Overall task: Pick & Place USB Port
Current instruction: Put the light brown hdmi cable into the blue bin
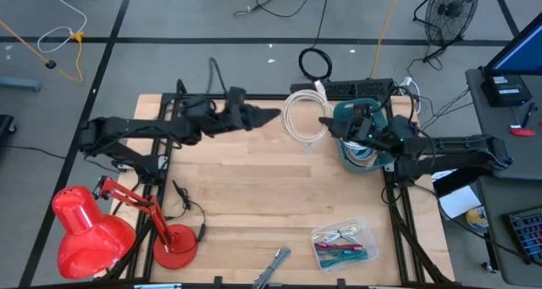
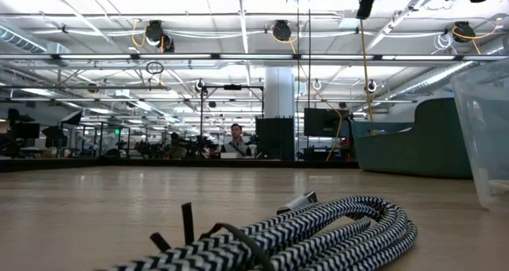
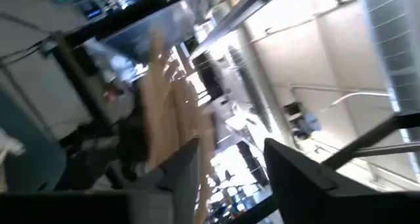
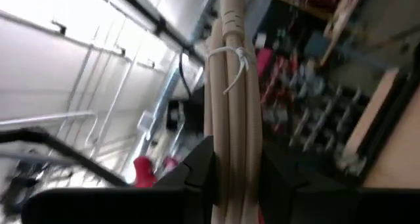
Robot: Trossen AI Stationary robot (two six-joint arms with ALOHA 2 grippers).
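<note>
A white cable coil (image 1: 301,115), bound with a thin tie (image 4: 226,53), hangs above the table's far middle between my two grippers. My right gripper (image 1: 329,122) comes from the right and is shut on the coil's right side. My left gripper (image 1: 269,117) comes from the left and stands open at the coil's left side. In the left wrist view its fingers (image 3: 295,171) are apart, and a blurred beige strand (image 3: 170,106) runs close by one of them. Whether that strand touches the finger, I cannot tell. My right gripper pinches a bundle of several side-by-side strands (image 4: 233,132) of the coil between its two fingers, a little below the tie. The fingers lie across the strands, coming from the table's right and slanting upward. The coil is lifted clear of the table.
A teal bin (image 1: 364,141) of cables stands under the right arm, and a black power strip (image 1: 356,87) lies at the far edge. A red desk lamp (image 1: 93,230) stands near left. A clear box (image 1: 343,242) and a braided cable (image 2: 318,231) lie near the front edge.
</note>
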